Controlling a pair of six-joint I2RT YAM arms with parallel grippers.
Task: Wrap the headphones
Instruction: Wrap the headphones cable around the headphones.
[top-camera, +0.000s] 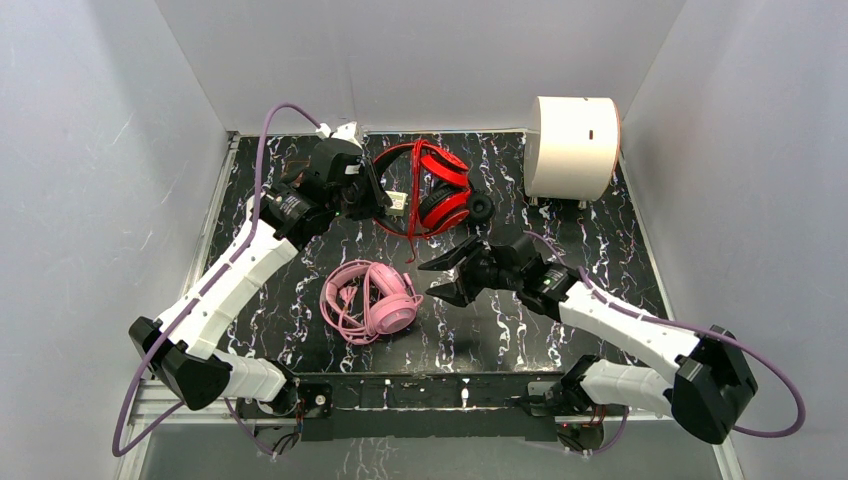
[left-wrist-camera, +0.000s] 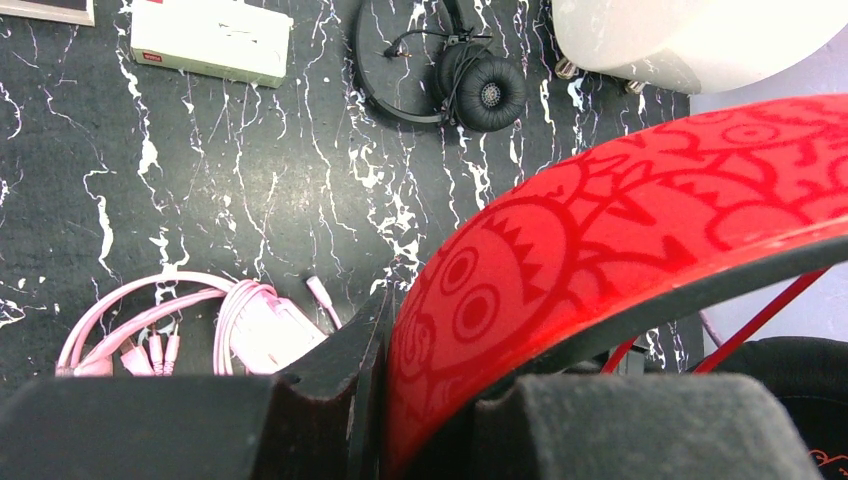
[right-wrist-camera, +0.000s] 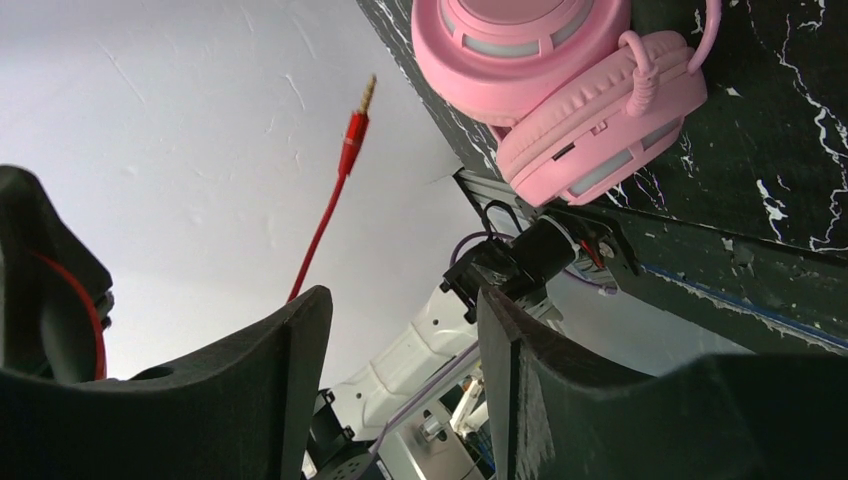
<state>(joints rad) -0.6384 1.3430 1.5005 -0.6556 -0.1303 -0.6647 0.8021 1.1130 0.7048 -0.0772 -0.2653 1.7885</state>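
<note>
Table (top-camera: 500, 330) looks glossy, pink headset (top-camera: 388, 305) smooth plastic, red headband (left-wrist-camera: 620, 230) matt.

large headset (top-camera: 441, 203) at back centre, small headset (top-camera: 481, 208) just right of it, bulky headset (top-camera: 385, 302) in front, drum (top-camera: 572, 147) back right

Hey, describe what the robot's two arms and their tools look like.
The left arm and right arm match: smooth white shells on the long links, bulky black joints, black bases. A purple cable loops along each. The left tool and right tool are black, each with two blunt wedge-shaped fingers, matte and grainy. I see small white markings on the wrist joints.
</note>
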